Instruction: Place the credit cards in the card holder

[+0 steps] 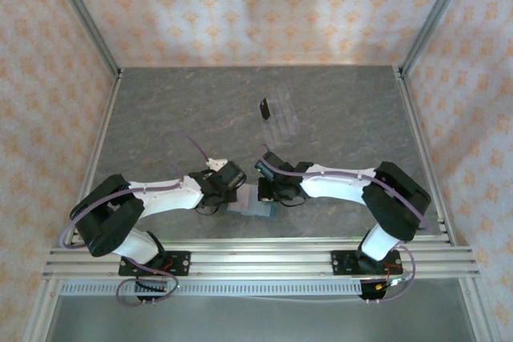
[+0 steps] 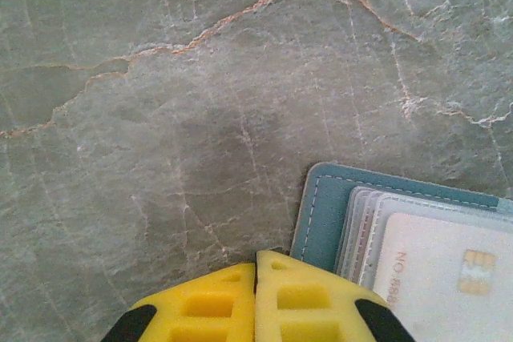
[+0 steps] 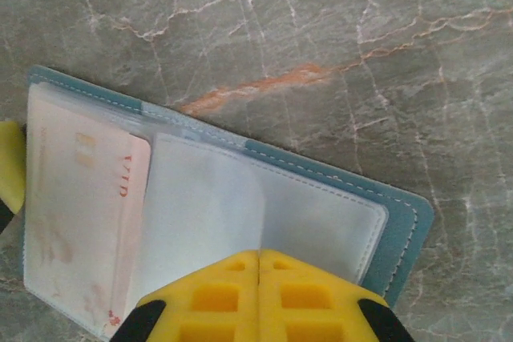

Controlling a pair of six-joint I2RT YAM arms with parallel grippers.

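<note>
Top external view: both arms lean in toward the lower centre of the frame, where the left gripper (image 1: 234,186) and right gripper (image 1: 271,190) meet over the card holder (image 1: 250,206).
Card holder: teal, lying open and flat on the grey marbled table (image 1: 160,118), inside facing up.
Pale card (image 2: 449,274): gold chip, red lettering; tucked under clear plastic on the leaf at the left of the right wrist frame.
Left jaws: yellow fingers pressed together, no gap, nothing between them; tips over bare table, just beside the holder's teal corner.
Right jaws: yellow fingers closed flush, nothing visibly pinched; tips over the clear sleeve (image 3: 264,214) of the other leaf.
Black card (image 1: 264,108): standing on edge in the clear tray (image 1: 284,122), upper centre, well apart from the holder.
</note>
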